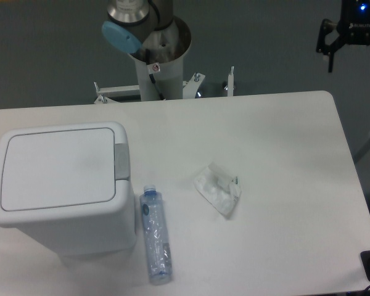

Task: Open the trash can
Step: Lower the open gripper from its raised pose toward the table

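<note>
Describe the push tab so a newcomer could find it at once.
Start at the big white trash can on the table's left side. Its flat lid fills the top; on the lid's right edge sits the push tab, the only grey part.

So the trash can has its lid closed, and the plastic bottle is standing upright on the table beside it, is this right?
Not quite. The bottle is lying on its side, not standing upright. The rest holds: the camera view shows the trash can with its lid closed, and the bottle on the table right beside it.
</note>
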You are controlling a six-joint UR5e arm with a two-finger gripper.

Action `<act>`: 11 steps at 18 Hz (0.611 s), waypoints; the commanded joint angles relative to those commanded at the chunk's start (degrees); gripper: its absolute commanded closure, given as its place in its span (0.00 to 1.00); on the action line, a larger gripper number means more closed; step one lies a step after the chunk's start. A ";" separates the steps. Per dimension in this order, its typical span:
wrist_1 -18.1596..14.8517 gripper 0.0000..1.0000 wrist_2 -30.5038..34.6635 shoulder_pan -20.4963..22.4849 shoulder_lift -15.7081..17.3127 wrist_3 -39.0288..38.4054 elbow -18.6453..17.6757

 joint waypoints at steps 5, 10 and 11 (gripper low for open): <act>0.00 0.00 -0.78 -0.17 0.00 -1.92 -0.18; 1.22 0.00 -2.46 -3.67 -0.79 -12.36 -0.27; 2.19 0.00 -2.37 -5.43 -1.14 -15.61 -0.26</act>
